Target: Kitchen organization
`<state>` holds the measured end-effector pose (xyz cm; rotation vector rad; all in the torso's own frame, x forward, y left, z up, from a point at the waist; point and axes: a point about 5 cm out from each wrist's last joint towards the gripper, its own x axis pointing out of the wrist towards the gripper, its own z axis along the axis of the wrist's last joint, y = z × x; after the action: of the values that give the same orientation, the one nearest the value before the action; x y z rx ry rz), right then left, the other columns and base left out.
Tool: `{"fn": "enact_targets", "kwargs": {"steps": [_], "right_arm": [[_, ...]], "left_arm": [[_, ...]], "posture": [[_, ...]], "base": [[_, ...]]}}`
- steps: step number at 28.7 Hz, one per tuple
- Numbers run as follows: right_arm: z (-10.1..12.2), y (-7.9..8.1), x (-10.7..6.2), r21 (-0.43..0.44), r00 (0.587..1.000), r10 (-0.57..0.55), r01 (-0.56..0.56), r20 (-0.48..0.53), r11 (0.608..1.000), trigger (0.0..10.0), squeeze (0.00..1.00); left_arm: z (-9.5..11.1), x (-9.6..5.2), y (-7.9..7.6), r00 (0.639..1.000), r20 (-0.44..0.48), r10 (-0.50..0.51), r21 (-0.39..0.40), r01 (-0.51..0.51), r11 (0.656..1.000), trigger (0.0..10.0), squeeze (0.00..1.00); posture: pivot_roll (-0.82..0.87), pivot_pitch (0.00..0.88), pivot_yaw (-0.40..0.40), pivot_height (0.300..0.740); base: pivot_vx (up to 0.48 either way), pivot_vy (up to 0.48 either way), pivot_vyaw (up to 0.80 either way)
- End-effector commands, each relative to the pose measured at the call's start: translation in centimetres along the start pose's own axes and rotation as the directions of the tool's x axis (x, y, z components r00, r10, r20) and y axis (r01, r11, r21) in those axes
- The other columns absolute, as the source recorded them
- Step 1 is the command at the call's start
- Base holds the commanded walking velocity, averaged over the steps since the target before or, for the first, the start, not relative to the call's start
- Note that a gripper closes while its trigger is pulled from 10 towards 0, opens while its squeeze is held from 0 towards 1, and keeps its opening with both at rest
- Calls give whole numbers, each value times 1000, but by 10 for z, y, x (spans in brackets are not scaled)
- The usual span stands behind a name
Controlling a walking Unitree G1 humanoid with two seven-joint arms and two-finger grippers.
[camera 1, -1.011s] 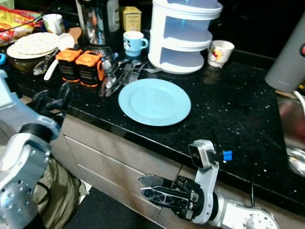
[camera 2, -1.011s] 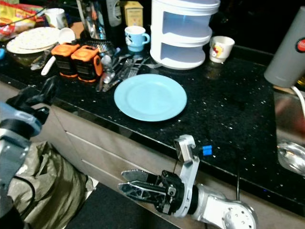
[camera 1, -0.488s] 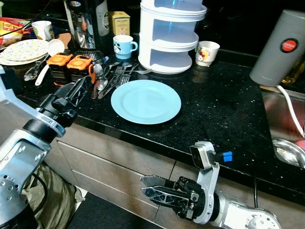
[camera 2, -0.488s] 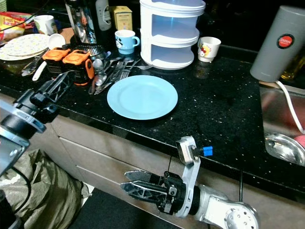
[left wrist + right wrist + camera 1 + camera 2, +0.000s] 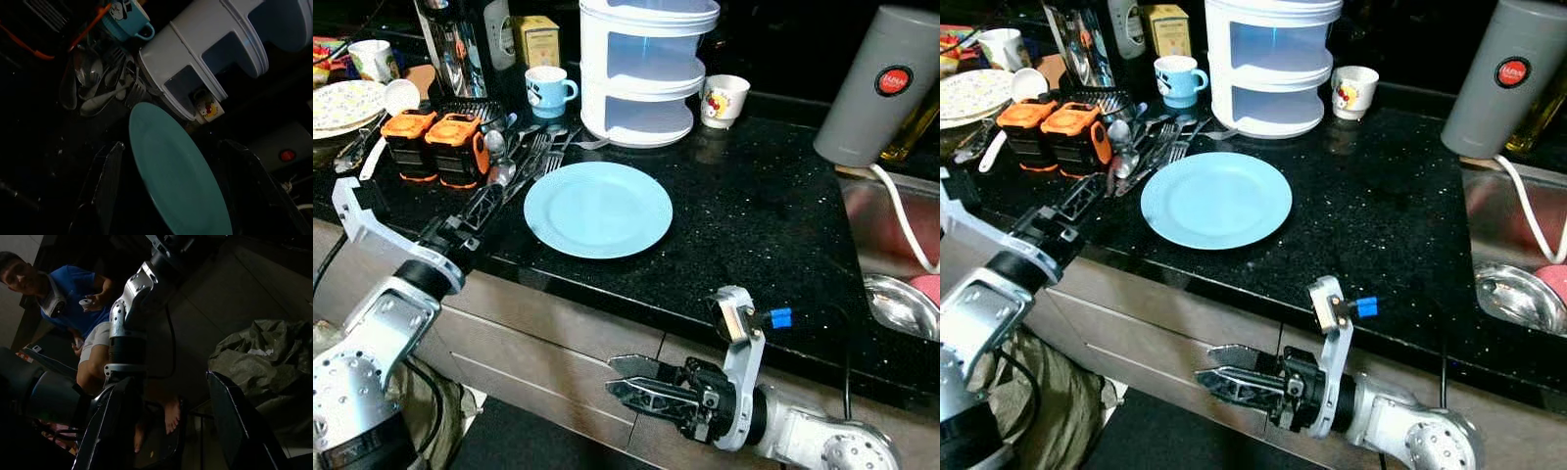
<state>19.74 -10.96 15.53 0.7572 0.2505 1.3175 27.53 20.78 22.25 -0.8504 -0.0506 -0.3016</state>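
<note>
Reaching closer, left tool (image 5: 487,204) gapes empty beside blue plate (image 5: 598,209); right tool (image 5: 631,378) idles open.

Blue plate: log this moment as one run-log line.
left gripper: open, at blue plate's left edge | right gripper: open, idle below counter | plate: flat on counter, ungrasped

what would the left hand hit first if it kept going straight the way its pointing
Most likely the cutlery. The left hand, fingers open, points across the black counter at the cutlery left of the plate, and its wrist view frames the plate between the fingers. Height above the counter is unclear.
</note>
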Motion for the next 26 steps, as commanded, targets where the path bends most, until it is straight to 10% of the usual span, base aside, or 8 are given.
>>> {"fn": "enact_targets", "kwargs": {"steps": [1,26], "right_arm": [[1,1,-1,-19,1000,-9,9,-2,1000,10000,0],[1,2,-4,-41,999,-38,38,-18,998,10000,0]], "left_arm": [[4,4,3,999,23,25,-39,-24,999,10000,0],[-12,28,36,936,-246,254,-141,-293,946,10000,0]], "posture": [[72,49,0,740],[37,52,0,740]], "base": [[0,0,0],[0,0,0]]}}
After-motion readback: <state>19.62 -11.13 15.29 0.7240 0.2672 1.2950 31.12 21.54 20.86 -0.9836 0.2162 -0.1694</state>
